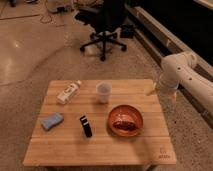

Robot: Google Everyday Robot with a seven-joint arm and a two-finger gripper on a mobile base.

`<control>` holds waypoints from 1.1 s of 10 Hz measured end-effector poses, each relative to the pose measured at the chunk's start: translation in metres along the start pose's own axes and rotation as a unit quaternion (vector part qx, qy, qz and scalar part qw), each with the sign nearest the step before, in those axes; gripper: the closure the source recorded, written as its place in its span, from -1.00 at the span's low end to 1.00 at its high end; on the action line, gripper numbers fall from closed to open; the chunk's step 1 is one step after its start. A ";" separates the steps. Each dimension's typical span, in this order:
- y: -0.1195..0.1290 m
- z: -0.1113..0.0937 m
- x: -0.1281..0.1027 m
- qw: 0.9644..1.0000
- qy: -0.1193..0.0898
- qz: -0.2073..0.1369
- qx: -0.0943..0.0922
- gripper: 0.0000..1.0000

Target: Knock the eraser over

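Note:
The eraser [86,126] is a small black block with a pale stripe near its top end. It stands on the wooden table [100,150], front of centre, between the blue sponge and the bowl. My white arm [182,70] comes in from the right. Its gripper [152,92] hangs by the table's back right edge, open and holding nothing. It is far to the right of and behind the eraser, not touching it.
A white bottle [68,92] lies at the back left. A translucent cup [103,92] stands at the back centre. A light-blue sponge [52,121] lies left of the eraser, and an orange-red bowl [125,120] sits right of it. An office chair [104,25] stands beyond the table.

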 end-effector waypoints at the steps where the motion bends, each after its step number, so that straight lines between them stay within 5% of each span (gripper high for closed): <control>1: 0.000 0.000 0.000 1.000 0.000 0.000 0.000 -0.60; 4: 0.000 0.000 0.000 1.000 0.000 0.000 0.000 -0.57; 8: 0.002 0.001 0.000 1.000 0.004 -0.002 -0.003 0.17; 11: 0.001 0.002 -0.001 1.000 0.003 -0.003 -0.003 0.17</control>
